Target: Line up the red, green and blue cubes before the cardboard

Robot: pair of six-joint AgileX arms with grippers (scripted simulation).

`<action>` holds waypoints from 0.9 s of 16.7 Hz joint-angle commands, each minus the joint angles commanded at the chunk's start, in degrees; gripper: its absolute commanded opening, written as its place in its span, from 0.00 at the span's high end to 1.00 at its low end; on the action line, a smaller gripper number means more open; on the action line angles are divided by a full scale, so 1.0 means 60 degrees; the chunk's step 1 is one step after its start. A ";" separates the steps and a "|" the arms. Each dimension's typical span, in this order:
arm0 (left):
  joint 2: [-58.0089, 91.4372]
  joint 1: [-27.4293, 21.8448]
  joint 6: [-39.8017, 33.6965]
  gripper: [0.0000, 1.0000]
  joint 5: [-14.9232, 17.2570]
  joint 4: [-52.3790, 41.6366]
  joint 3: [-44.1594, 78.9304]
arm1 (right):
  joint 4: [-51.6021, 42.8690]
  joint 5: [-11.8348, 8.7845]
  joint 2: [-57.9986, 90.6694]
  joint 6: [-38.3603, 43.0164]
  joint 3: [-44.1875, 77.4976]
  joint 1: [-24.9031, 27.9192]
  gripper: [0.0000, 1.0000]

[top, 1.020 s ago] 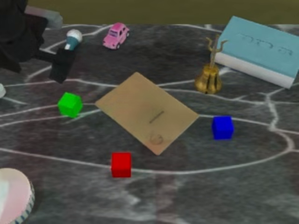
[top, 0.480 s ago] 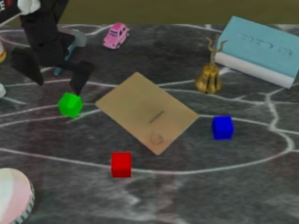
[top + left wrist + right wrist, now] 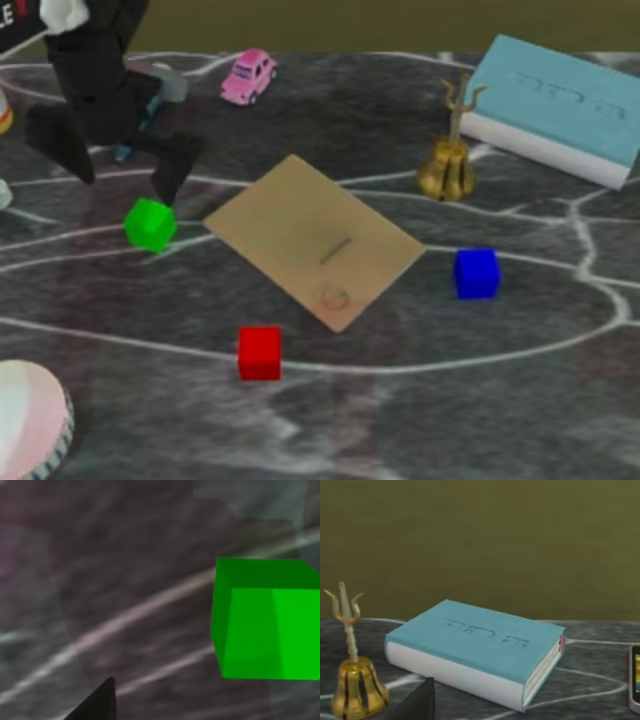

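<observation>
The green cube (image 3: 150,223) lies on the table left of the tan cardboard (image 3: 315,240). My left gripper (image 3: 122,187) hovers open just behind it, one finger (image 3: 172,170) close above the cube and the other (image 3: 60,150) farther left. In the left wrist view the green cube (image 3: 265,620) is large and off to one side of a dark fingertip (image 3: 97,705). The red cube (image 3: 259,352) sits in front of the cardboard. The blue cube (image 3: 476,273) sits to its right. My right gripper is out of the top view; one finger (image 3: 417,702) shows in its wrist view.
A gold bell (image 3: 447,165) and a thick light-blue book (image 3: 555,105) stand at the back right. A pink toy car (image 3: 248,76) is at the back, and a round pink-white dish (image 3: 30,420) at the front left corner. A phone edge (image 3: 635,680) shows beside the book.
My left arm swung in from the back left corner and came down over the green cube, fingers spread; in the last half second it barely moved. The cubes have not moved.
</observation>
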 joint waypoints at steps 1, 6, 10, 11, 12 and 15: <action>0.0064 -0.0012 0.0010 0.00 0.0002 0.0222 -0.0150 | 0.0000 0.0000 0.0000 0.0000 0.0000 0.0000 0.00; 0.0602 -0.0021 0.0008 0.00 0.0008 0.1879 -0.1219 | 0.0000 0.0000 0.0000 0.0000 0.0000 0.0000 0.00; 0.0767 -0.0024 0.0007 0.00 0.0010 0.2303 -0.1517 | 0.0000 0.0000 0.0000 0.0000 0.0000 0.0000 0.00; 0.0767 -0.0024 0.0007 0.00 0.0010 0.2303 -0.1517 | 0.0000 0.0000 0.0000 0.0000 0.0000 0.0000 0.00; 0.0767 -0.0024 0.0007 0.00 0.0010 0.2303 -0.1517 | 0.0000 0.0000 0.0000 0.0000 0.0000 0.0000 0.00; 0.0767 -0.0024 0.0007 0.23 0.0010 0.2303 -0.1517 | 0.0000 0.0000 0.0000 0.0000 0.0000 0.0000 0.00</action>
